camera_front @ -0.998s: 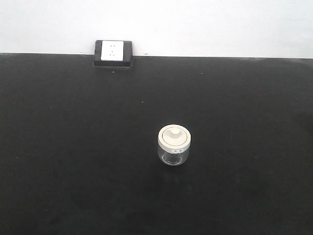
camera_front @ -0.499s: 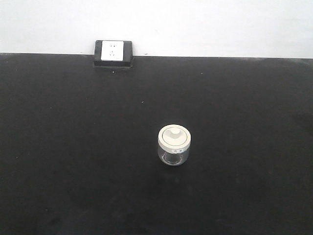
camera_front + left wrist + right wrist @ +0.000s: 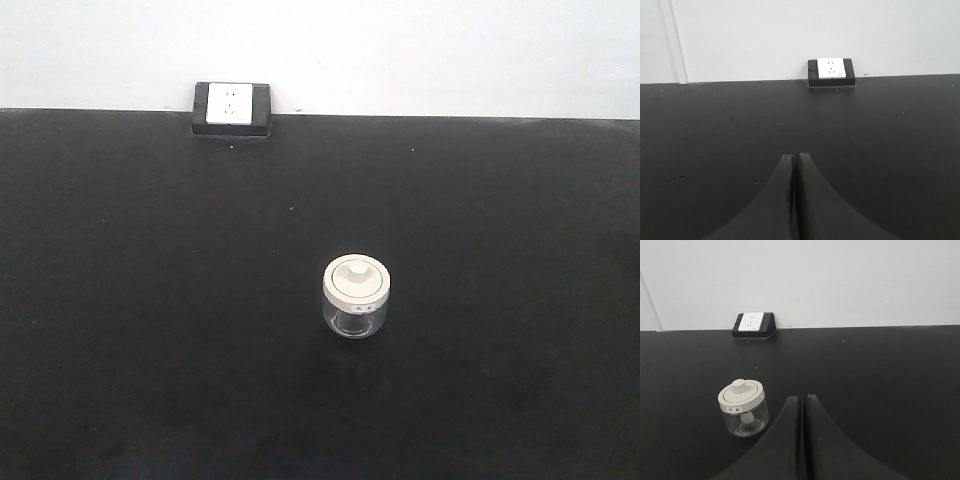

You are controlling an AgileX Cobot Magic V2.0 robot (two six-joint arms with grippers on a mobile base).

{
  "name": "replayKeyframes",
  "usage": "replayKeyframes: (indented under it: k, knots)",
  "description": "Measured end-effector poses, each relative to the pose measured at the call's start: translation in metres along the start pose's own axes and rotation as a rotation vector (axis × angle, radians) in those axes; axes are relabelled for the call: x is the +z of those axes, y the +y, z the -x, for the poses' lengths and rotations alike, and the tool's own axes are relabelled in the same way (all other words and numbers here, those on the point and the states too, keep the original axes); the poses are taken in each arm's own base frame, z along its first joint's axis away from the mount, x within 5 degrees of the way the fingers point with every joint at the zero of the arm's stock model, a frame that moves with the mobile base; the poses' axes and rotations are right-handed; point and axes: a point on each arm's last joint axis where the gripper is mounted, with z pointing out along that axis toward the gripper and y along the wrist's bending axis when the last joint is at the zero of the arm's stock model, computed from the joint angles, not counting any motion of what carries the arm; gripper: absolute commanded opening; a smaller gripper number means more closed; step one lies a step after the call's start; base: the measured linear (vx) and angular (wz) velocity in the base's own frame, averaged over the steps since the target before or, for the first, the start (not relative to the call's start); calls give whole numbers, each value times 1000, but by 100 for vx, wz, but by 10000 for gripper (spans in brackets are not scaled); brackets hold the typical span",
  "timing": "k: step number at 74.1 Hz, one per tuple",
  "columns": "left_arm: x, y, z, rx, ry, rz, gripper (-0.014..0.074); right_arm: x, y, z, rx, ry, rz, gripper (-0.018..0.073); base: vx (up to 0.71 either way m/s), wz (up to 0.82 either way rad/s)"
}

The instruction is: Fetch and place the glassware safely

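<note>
small label on the jar lid [image 3: 741, 395] rim is too blurred to read

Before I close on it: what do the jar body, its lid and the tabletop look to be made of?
Jar body: clear glass by its look, since the table shows through it; clear plastic can't be ruled out. Lid: off-white, matte, opaque, probably plastic. Tabletop: black, matte, barely reflective; possibly a mat or a coated board, can't tell.

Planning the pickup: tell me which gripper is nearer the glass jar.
Right. The right gripper has the glass jar just ahead to its left; the left gripper view doesn't show it.
</note>
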Motion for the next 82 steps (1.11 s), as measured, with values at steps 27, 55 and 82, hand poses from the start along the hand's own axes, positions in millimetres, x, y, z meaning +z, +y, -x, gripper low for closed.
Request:
replayKeyframes:
  k: [27,55,82]
  knots:
    - [0,0,0,-13,0,-2,-7,0,0,0,0,3,-1,-8,0,0]
    - [0,0,0,-13,0,-2,-7,0,0,0,0,4,-1,-8,0,0]
    - [0,0,0,-13,0,-2,-7,-1,0,0,-3,-1,-3,-8,0,0]
